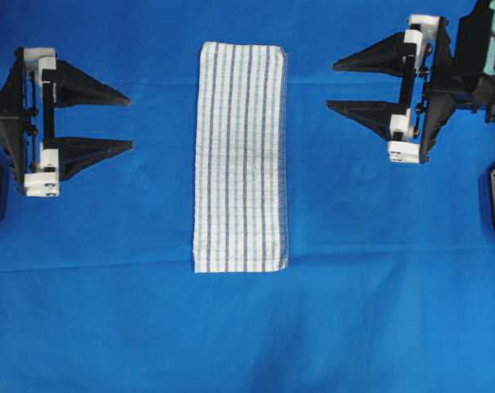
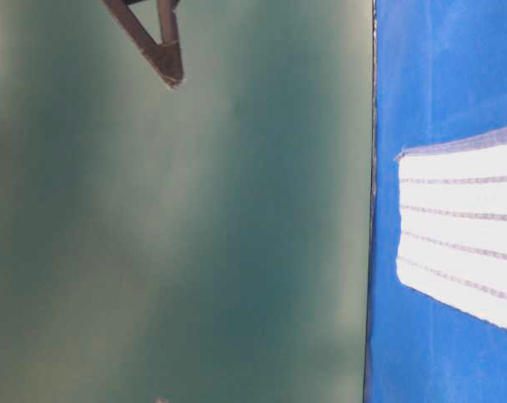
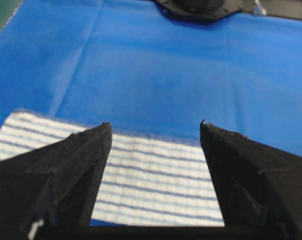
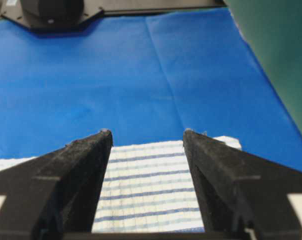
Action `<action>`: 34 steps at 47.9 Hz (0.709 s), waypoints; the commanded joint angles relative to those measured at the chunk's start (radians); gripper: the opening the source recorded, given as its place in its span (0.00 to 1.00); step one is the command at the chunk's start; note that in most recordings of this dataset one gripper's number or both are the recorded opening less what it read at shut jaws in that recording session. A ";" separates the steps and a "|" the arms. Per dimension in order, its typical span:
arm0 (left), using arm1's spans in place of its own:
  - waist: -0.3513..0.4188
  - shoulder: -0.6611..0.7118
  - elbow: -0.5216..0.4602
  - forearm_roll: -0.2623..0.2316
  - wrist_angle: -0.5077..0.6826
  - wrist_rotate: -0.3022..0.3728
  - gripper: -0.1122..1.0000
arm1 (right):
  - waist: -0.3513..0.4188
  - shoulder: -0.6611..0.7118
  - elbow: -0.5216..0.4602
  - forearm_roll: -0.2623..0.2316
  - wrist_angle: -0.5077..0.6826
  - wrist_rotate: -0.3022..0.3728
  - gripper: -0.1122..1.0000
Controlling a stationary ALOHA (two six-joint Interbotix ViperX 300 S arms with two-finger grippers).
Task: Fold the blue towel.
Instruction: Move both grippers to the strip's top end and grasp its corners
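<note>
Towel [image 1: 240, 157] lies mid-table, so I'd bring left tool [image 1: 129, 124] and right tool [image 1: 333, 83], both gaping empty, squarely onto matching far-edge corners.

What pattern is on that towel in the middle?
White with thin light- and dark-blue stripes; the blue towel shows best overhead.

Table-level view: the white cloth towel with thin blue stripes [image 2: 459, 222] is cut off at the right edge; a dark gripper tip [image 2: 164, 60] enters upper left, remainder out of frame. Both wrist views: near towel portions hidden behind black fingers [image 3: 73, 170].
</note>
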 commanded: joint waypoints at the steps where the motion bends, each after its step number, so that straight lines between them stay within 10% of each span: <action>1: 0.031 0.023 -0.015 0.002 -0.037 0.000 0.69 | -0.021 0.025 -0.038 0.003 -0.017 0.000 0.66; 34: 0.408 0.710 -0.262 0.000 -0.193 0.002 0.82 | -0.278 0.537 -0.276 0.003 0.029 0.000 0.67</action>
